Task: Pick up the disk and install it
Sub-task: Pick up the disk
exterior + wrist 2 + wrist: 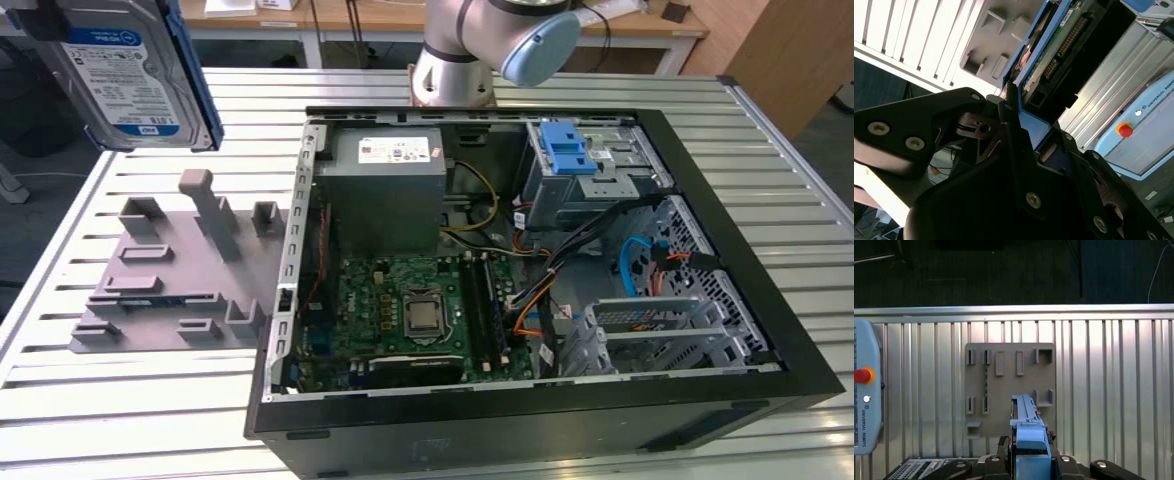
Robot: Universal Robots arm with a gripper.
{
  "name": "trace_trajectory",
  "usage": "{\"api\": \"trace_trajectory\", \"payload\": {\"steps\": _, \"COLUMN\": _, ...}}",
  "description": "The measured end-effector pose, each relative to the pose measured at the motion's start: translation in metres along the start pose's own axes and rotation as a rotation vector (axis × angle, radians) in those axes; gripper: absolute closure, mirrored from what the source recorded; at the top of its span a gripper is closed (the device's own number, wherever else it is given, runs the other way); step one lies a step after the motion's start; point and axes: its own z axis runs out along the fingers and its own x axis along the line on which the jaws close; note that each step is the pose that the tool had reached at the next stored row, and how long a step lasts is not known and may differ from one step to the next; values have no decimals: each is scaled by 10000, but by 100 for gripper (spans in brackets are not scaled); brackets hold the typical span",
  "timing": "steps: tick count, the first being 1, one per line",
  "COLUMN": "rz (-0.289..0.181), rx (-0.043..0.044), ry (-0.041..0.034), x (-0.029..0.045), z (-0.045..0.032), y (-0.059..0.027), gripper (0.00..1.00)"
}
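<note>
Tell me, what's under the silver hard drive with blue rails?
Below the silver hard drive with blue plastic rails lies a grey plastic slotted holder plate on the ribbed metal table. The drive hides a strip of the plate.

The exterior view's top edge crops the disk [127, 78]

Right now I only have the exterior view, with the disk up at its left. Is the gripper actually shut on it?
Observer: Yes. In the second wrist view the gripper is closed on the disk at its blue rail.
Operator: What's under it?
Observer: In the first wrist view the disk hangs over the grey fixture on the slatted table.
Operator: Anything near that fixture?
Observer: A pendant with a red button lies beside it, not touching.
</note>
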Motion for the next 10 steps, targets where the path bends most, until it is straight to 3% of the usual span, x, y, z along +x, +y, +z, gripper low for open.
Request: {"api": "trace_trajectory", "payload": {"steps": 10, "rz": 0, "rx": -3, "ry": 0, "x": 35, "z": 0, "y": -139, "gripper": 64}}
